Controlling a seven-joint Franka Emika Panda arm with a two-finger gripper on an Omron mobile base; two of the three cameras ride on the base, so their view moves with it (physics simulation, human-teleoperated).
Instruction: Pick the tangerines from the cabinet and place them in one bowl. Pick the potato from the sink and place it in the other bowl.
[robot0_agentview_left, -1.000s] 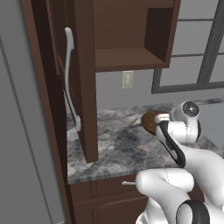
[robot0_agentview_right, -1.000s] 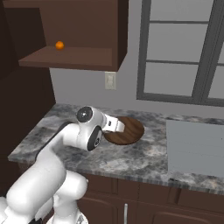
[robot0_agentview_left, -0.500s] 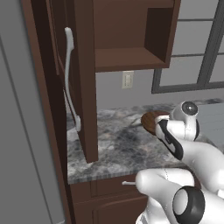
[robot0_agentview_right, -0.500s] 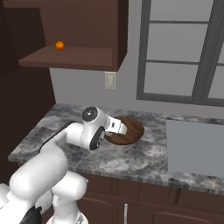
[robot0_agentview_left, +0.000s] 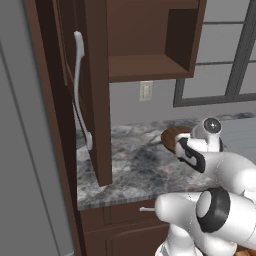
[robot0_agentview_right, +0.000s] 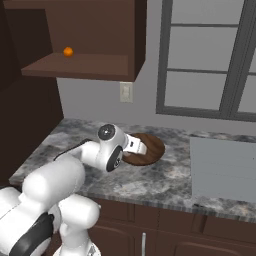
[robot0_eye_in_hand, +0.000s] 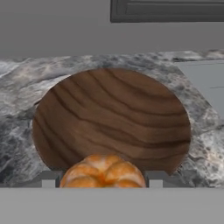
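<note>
So the gripper (robot0_eye_in_hand: 103, 183) has one tangerine (robot0_eye_in_hand: 103, 172) pinched between its tips right above the wooden bowl (robot0_eye_in_hand: 111, 120) near the counter's (robot0_agentview_right: 165, 180) back edge, second tangerine (robot0_agentview_right: 68, 51) sitting on the cabinet (robot0_agentview_right: 80, 65) shelf.

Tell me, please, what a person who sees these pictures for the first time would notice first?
In the hand view, a bright orange tangerine sits between the gripper's finger tips, close above a wide wooden bowl on the marbled grey counter. A second small tangerine rests on the shelf of the open dark cabinet up on the wall. The white arm reaches over the counter toward the bowl.
</note>
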